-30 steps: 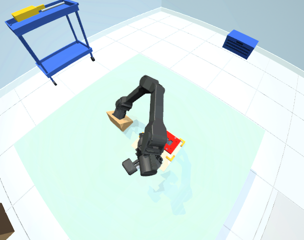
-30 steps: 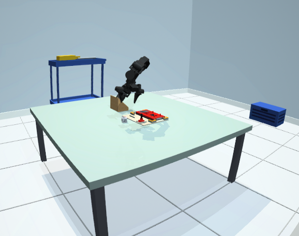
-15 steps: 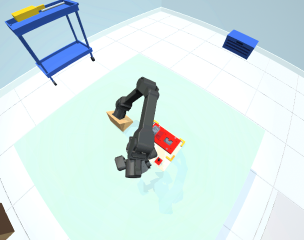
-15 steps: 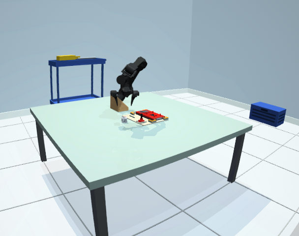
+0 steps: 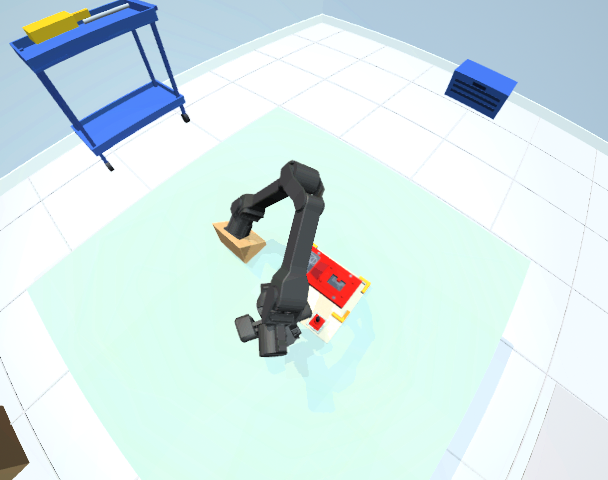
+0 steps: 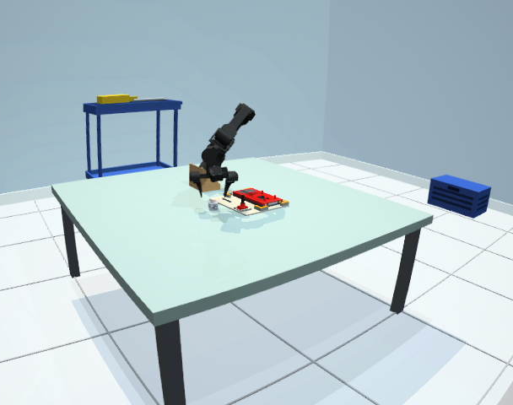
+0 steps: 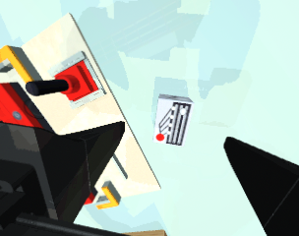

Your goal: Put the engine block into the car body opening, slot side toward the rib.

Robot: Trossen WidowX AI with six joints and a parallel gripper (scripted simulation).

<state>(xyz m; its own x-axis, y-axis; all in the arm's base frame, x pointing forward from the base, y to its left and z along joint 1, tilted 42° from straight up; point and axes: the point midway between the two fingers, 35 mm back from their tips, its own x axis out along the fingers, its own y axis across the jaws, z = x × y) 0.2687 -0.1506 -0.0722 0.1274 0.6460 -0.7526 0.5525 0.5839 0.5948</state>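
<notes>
My pincer (image 7: 171, 162) above the engine block (image 7: 173, 119), spread wide and holding nothing.
The block lies flat on the pale surface (image 6: 291, 226), just beside the cream board's (image 7: 107, 118) long edge; bare surface shows around its other sides. The red car body (image 5: 332, 281) sits on that board.

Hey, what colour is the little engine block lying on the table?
The engine block is light grey-white with dark stripes and a red dot at one corner, clearest in the wrist view.
</notes>
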